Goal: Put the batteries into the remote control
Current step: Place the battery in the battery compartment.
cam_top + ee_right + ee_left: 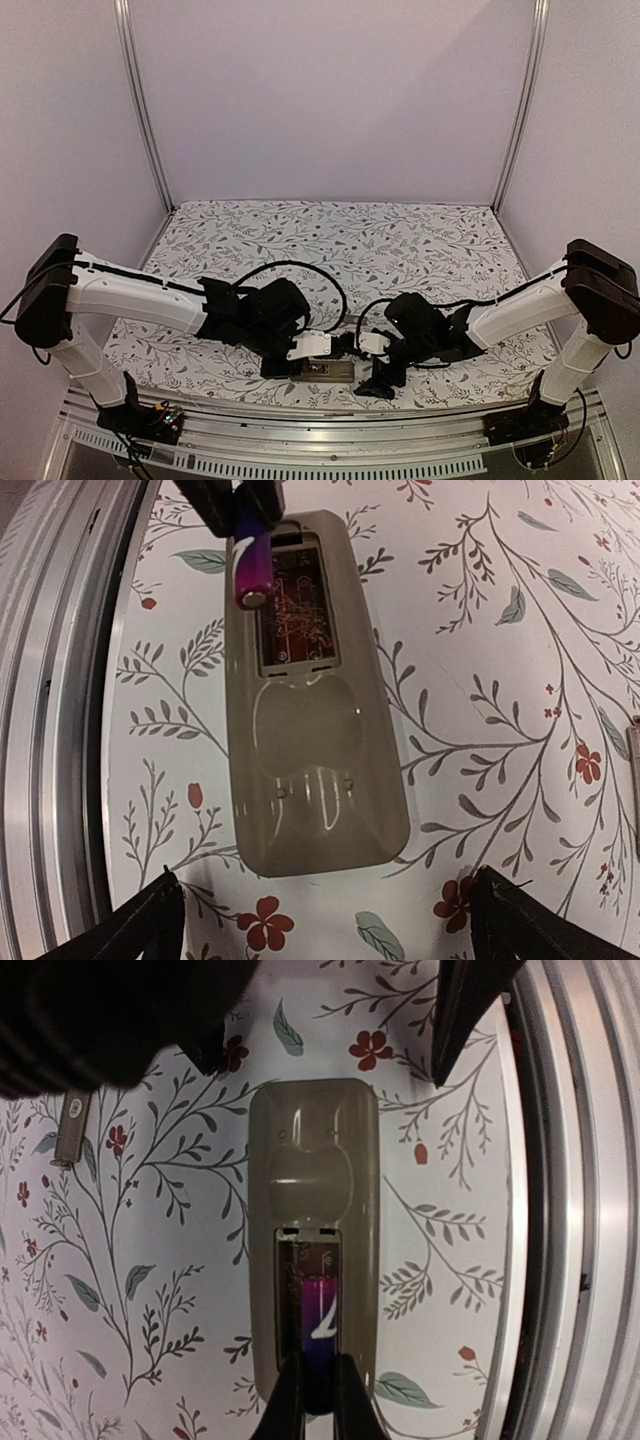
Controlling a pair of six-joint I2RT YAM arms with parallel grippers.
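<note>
Your floral-clothed table bears the remote control, back up, and a small greyish piece, its battery cover.

We see a counter patterned with grey leaves and red flowers, a metal rail along its near edge. A small grey piece lies on it; pale walls stand behind.

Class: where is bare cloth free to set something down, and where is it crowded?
Free: the cloth behind the remote, up to the back wall. Crowded: the near edge, where the left tool, holding a battery, and the right tool hang over it.
</note>
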